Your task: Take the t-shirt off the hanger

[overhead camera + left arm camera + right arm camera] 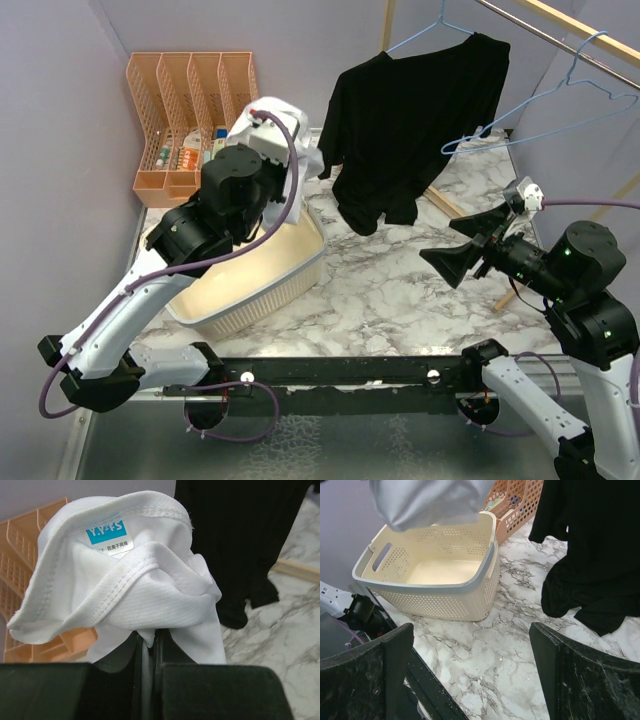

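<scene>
Left gripper (pixel 148 647) is clamped on a white t-shirt (pixel 130 580) over the laundry basket (pixel 420 586), probably to drop it, and the right gripper (pixel 470 645) is wide open and empty, facing the black t-shirt (pixel 410 120) on its hanger (pixel 412 39).

The white t-shirt (pixel 150 580) is a fine mesh-knit cloth, matt, with stitched hems and a smooth blue label (pixel 106 532). The black t-shirt (pixel 415 120), at one o'clock on the desk (pixel 400 290), is plain matt cloth on a thin blue wire hanger (pixel 412 39). The desk top is smooth and marble-patterned. The basket (pixel 445 602) is cream perforated plastic. The rack (pixel 190 90) at ten o'clock is orange plastic lattice.
</scene>
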`<action>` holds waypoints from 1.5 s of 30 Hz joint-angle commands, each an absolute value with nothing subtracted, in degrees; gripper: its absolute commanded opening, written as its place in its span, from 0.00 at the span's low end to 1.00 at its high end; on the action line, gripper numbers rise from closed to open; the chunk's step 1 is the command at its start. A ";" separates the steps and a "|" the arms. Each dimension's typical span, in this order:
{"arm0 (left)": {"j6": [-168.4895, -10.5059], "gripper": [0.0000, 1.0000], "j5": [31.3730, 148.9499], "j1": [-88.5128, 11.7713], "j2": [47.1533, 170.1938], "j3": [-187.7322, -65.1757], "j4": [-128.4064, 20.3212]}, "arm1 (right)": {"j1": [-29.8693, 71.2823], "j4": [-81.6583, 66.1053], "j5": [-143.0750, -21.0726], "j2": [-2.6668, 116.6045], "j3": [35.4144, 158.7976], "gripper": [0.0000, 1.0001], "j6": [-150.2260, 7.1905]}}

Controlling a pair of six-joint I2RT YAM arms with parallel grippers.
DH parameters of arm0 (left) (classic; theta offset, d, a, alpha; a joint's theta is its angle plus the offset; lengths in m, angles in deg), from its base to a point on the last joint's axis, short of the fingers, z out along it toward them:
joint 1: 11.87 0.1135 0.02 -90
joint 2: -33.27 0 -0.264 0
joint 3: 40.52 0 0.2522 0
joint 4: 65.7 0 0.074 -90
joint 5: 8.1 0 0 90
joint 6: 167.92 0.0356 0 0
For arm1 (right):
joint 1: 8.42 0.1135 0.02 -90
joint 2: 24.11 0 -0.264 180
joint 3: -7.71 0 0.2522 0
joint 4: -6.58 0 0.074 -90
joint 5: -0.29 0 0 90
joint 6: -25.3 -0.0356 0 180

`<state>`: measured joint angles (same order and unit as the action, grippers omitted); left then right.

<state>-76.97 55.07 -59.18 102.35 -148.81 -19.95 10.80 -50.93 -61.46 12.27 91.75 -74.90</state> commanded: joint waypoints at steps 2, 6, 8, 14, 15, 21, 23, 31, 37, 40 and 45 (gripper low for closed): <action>-80.84 0.00 47.38 -58.77 97.36 -138.26 -12.41 | 10.92 -47.83 -59.58 13.90 91.94 0.98 -74.11; -86.22 0.00 48.36 -58.16 95.31 -130.87 -9.10 | 10.90 -47.53 -59.85 14.98 92.41 0.98 -73.68; -88.35 0.01 49.60 -57.63 94.89 -127.34 -7.95 | 10.91 -47.59 -60.06 15.45 92.67 0.97 -73.46; -91.97 0.74 49.32 -54.29 96.33 -123.59 -4.49 | 10.92 -48.11 -60.14 16.81 93.47 0.97 -72.55; -92.06 0.78 49.11 -54.02 96.38 -123.83 -4.33 | 10.92 -48.19 -60.05 17.16 93.68 0.97 -72.44; -88.45 0.99 50.05 -53.88 91.13 -123.77 -10.83 | 10.92 -47.21 -57.60 19.88 94.85 0.97 -72.56; -86.72 0.97 50.95 -53.86 87.27 -121.31 -15.86 | 10.89 -45.91 -56.19 21.46 95.59 0.97 -73.30; -82.25 0.82 51.50 -53.88 73.41 -110.41 -31.25 | 10.91 -40.50 -53.37 34.21 107.48 0.95 -77.19; -81.26 0.82 52.18 -53.88 73.17 -107.99 -32.18 | 10.98 -35.15 -53.10 45.62 119.13 0.94 -82.54; -80.73 0.82 52.27 -53.88 72.63 -105.13 -34.52 | 11.08 -35.81 -60.69 53.57 127.75 0.95 -85.79; -81.10 0.82 53.40 -53.88 71.10 -100.53 -38.96 | 12.80 -42.70 -84.89 68.09 146.22 0.97 -90.42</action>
